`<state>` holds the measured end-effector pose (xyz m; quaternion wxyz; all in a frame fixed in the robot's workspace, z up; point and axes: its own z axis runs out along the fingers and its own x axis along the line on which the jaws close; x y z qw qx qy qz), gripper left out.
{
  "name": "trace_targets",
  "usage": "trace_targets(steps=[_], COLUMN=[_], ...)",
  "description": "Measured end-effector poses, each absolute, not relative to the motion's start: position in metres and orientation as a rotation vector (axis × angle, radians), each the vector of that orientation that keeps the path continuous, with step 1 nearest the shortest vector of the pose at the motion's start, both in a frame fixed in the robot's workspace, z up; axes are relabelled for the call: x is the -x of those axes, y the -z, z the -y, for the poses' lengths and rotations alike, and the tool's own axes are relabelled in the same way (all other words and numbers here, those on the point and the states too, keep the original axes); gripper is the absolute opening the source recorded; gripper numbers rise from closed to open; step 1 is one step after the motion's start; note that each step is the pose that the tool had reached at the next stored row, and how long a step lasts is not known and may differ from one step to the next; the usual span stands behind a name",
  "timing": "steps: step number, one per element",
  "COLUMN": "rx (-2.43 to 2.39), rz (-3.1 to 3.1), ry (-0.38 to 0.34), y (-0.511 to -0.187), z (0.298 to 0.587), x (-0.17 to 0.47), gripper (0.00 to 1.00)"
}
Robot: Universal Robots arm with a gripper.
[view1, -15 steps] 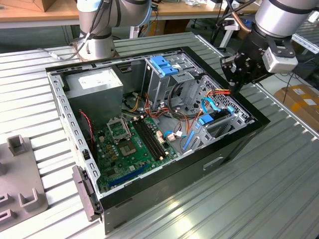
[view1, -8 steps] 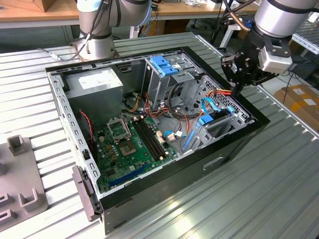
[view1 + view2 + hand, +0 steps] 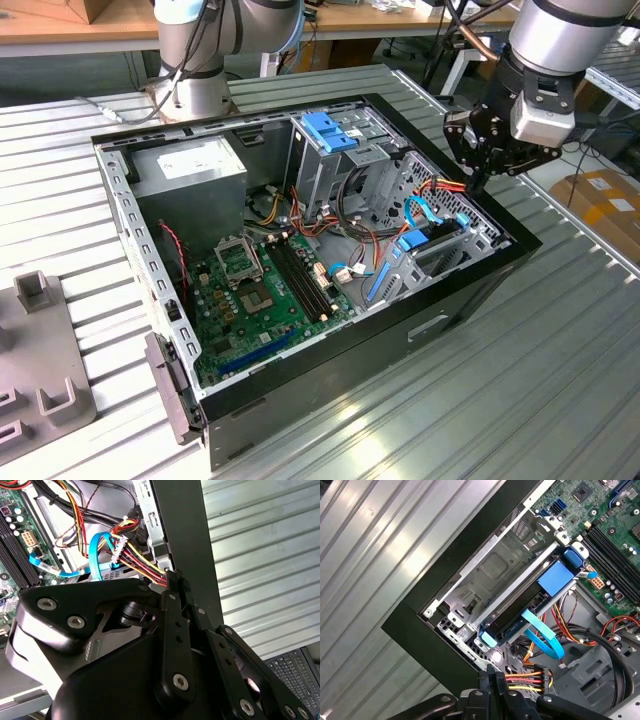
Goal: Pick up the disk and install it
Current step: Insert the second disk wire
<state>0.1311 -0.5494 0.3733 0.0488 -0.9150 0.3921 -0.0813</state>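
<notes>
The disk (image 3: 520,616), dark with a bright blue carrier, lies in the metal drive cage (image 3: 495,570) at the front corner of the open computer case (image 3: 300,250). In the exterior view its blue carrier (image 3: 412,241) shows in the cage on the exterior view's right. My gripper (image 3: 478,180) hangs just above that corner of the case, over the case wall and a little apart from the disk. Its black fingers (image 3: 172,580) are nearly closed. Held in the fingertips (image 3: 492,676) is a bundle of red, yellow and black wires (image 3: 525,679).
Blue flat cables (image 3: 545,635) loop near the disk. The motherboard (image 3: 260,290), a power supply (image 3: 190,165) and a blue bracket (image 3: 325,130) on a rear cage fill the case. The case sits on a ribbed metal table (image 3: 520,380). A grey fixture (image 3: 40,380) lies at the exterior view's left.
</notes>
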Motion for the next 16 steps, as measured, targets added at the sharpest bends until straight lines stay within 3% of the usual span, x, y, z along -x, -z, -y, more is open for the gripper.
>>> trace_targets(steps=[16], rx=[2.648], rz=[-1.516], ry=[0.264], y=[-0.371], z=[0.549], x=[-0.118], gripper=[0.16])
